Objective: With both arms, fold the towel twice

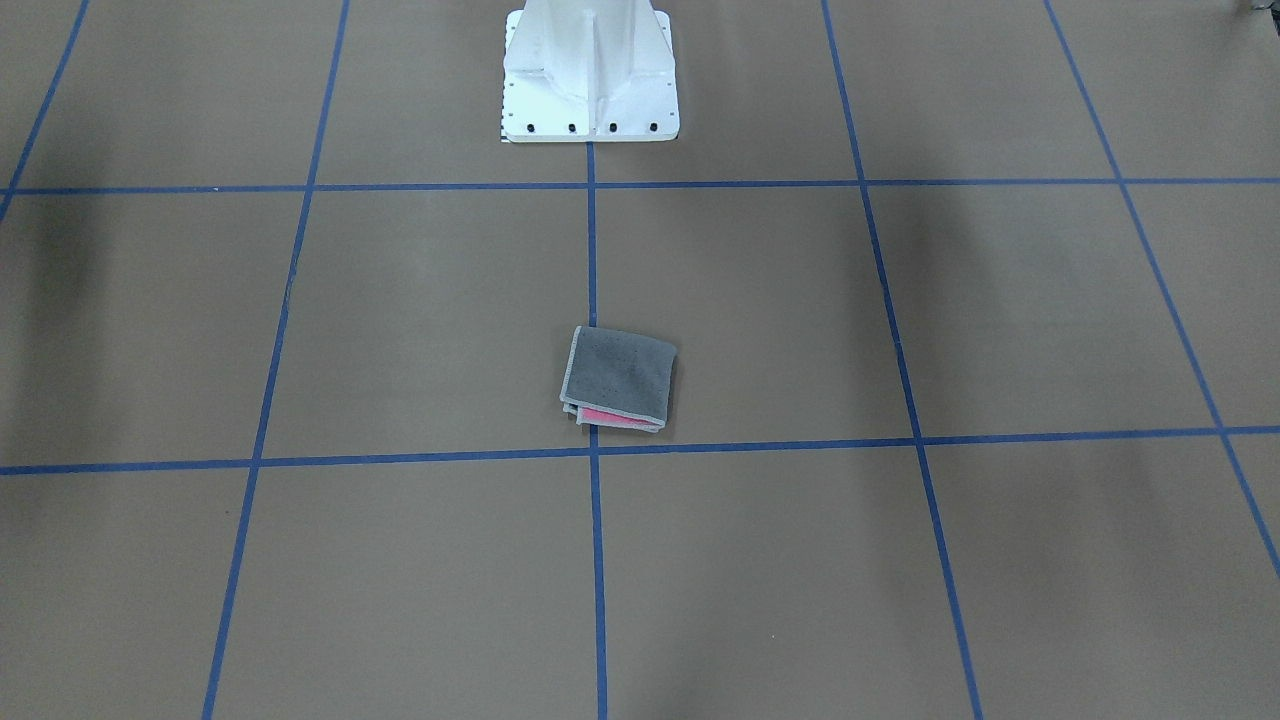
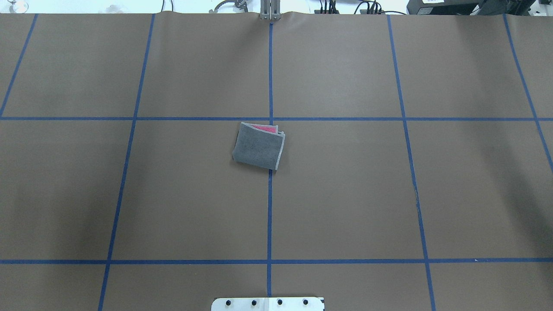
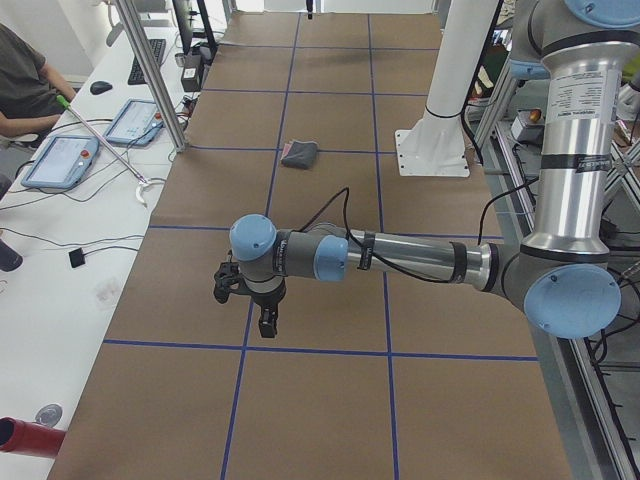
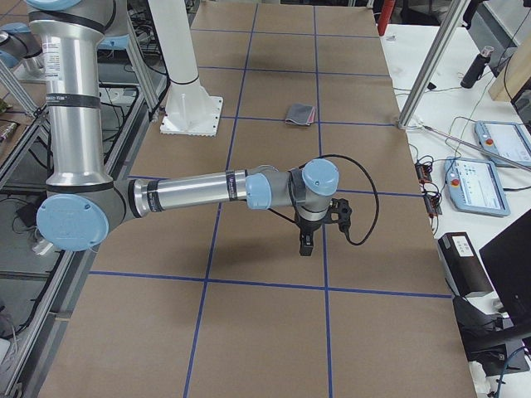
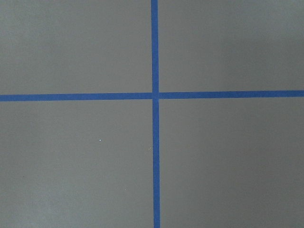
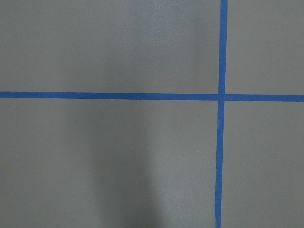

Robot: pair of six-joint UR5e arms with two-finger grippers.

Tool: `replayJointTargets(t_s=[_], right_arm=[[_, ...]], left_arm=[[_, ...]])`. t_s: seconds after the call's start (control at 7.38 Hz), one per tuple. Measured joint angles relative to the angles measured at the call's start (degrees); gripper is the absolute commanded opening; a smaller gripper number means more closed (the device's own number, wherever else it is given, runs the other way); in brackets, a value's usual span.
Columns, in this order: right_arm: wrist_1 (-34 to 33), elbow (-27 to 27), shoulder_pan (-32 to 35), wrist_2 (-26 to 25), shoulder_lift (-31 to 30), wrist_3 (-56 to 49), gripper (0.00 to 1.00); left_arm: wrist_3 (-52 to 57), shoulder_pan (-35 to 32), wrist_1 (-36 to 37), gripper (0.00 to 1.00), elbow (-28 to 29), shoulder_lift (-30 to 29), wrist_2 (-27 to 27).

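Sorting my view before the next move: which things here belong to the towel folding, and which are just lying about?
For the job:
towel, folded, grey face up, mid-table
left gripper and right gripper, both away from it

Lying about:
white pedestal base
touchscreen pendants on the side desk
red object

The towel (image 2: 258,146) lies folded small, dark grey up, pink peeking at one edge.
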Motion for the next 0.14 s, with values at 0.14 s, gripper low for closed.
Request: replayJointTargets(t_s=[0.14], right_arm=[[0.0, -0.2, 0.0, -0.1, 0.1, 0.0, 1.00]], left_arm=[[0.0, 0.0, 1.0, 1.00, -0.2, -0.2, 0.0]])
